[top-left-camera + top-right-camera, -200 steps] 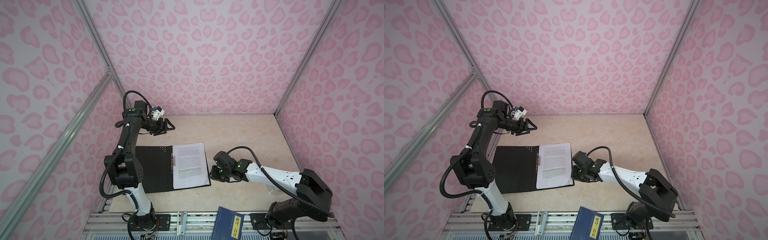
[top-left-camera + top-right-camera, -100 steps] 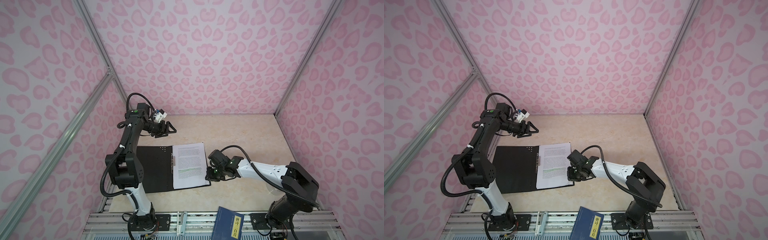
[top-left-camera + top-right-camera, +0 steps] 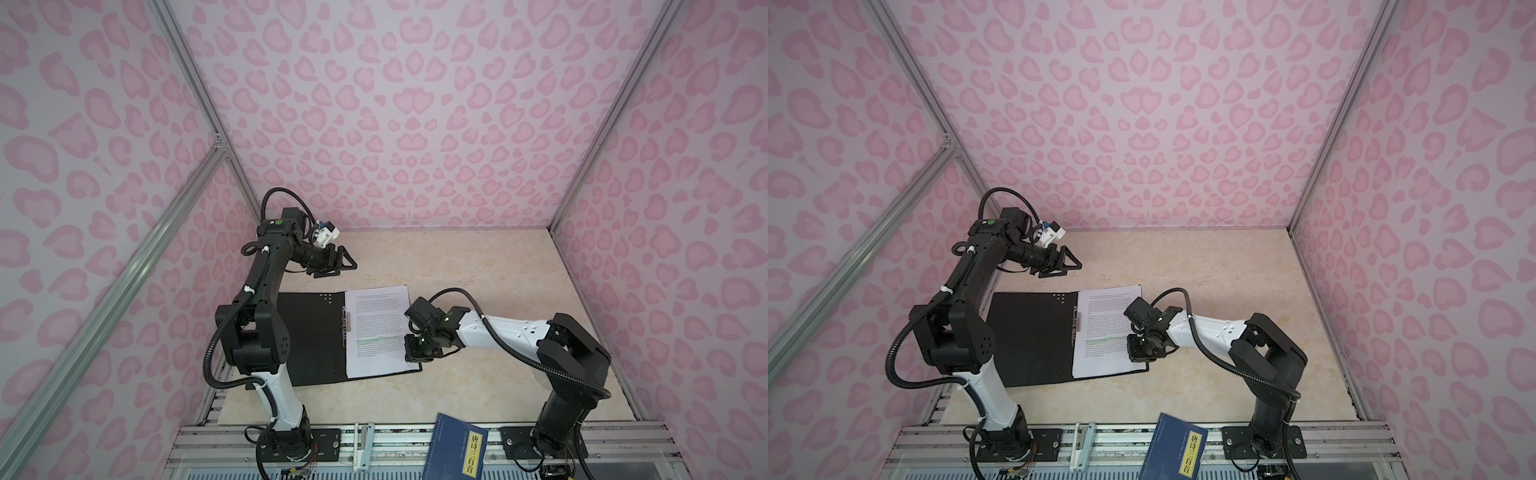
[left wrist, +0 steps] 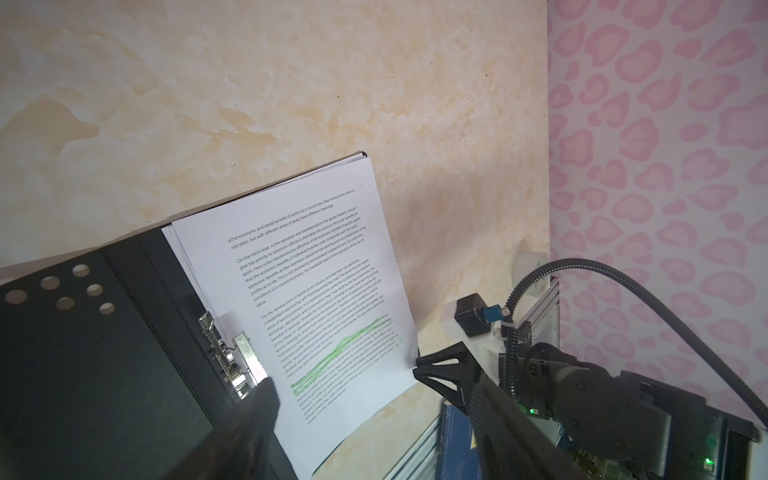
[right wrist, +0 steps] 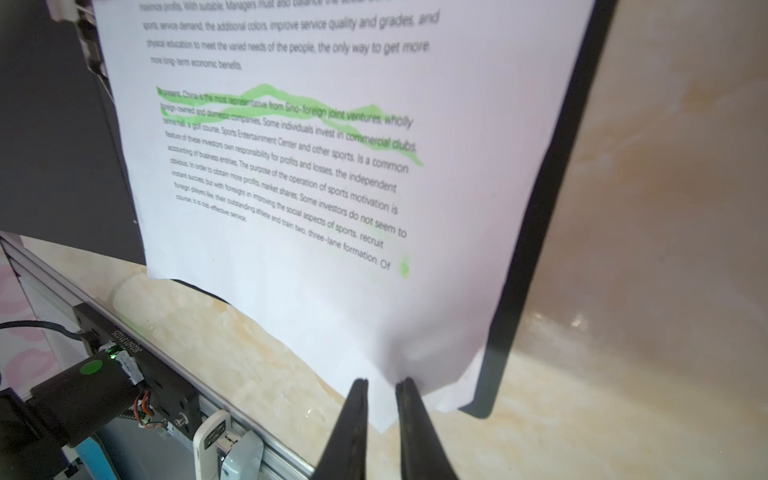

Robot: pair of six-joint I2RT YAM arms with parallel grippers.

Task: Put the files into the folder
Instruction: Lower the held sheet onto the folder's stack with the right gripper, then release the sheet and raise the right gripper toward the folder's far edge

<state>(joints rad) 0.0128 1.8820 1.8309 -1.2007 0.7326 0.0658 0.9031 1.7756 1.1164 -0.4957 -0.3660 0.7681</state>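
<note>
My right gripper (image 5: 382, 384) is nearest, jaws pressed almost together and pinching the five o'clock corner of the files (image 3: 376, 328), which bulges up there. The stack lies on the three o'clock half of the open folder (image 3: 316, 332), inner edge at the metal clip (image 4: 232, 357). I judge I'm seating the sheets. Next comes a gentle nudge toward nine o'clock, then release. Far off at eleven o'clock, my left gripper (image 3: 347, 268) hangs spread and empty.

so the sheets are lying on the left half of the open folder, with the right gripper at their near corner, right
Not the left half: both top views show the files lying on the right half of the open folder, with the right gripper at their near corner.
</note>
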